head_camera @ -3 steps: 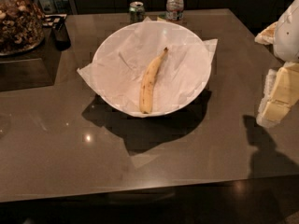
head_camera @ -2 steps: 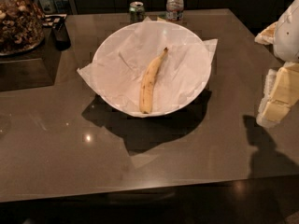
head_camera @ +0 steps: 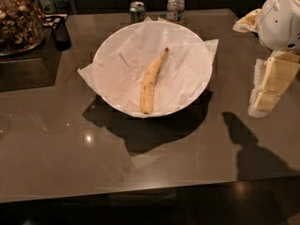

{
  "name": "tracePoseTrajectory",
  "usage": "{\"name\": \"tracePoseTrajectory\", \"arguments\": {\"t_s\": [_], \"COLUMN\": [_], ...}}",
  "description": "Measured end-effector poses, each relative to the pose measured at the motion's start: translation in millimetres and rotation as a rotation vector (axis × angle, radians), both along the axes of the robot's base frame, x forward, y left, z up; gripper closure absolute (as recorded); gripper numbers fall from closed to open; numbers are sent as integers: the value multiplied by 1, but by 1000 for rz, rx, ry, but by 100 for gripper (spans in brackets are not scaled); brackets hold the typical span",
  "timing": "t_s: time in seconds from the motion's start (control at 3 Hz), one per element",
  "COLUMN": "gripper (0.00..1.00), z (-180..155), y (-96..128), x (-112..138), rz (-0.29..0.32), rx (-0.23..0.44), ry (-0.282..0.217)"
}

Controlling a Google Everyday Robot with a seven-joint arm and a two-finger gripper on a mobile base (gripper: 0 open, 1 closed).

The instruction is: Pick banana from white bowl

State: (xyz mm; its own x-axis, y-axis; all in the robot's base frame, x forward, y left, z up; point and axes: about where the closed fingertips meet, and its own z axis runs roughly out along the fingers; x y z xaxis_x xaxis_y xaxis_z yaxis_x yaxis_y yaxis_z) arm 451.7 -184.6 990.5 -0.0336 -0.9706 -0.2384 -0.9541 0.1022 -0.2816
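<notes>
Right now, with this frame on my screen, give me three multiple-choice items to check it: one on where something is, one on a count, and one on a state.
1. Where is the gripper relative to the white bowl?
A. Directly over it
B. Off to its right, apart from it
C. Inside it

2. How many bananas lie in the bowl?
A. Two
B. Three
C. One

3. What state is the banana in?
A. Whole, resting on the paper in the bowl
B. Held up in the air
C. Peeled and cut up

Answers:
1. B: the gripper hangs near the right edge of the view, with bare tabletop between it and the bowl.
2. C: a single yellow banana is the only fruit in the bowl.
3. A: it lies unpeeled along the paper lining, with nothing touching it.
</notes>
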Motion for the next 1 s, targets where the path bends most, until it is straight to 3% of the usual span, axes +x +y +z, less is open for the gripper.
{"name": "tracePoseTrajectory", "arguments": {"t_s": [0.33,0.67,1.0], "gripper": [0,0,0], "z": [1,1,2], "y": [41,81,81], "x": [7,6,6], "rz": [243,507,506], "rx": [-1,-11,-10], "ry": [-22,-80,-83]}}
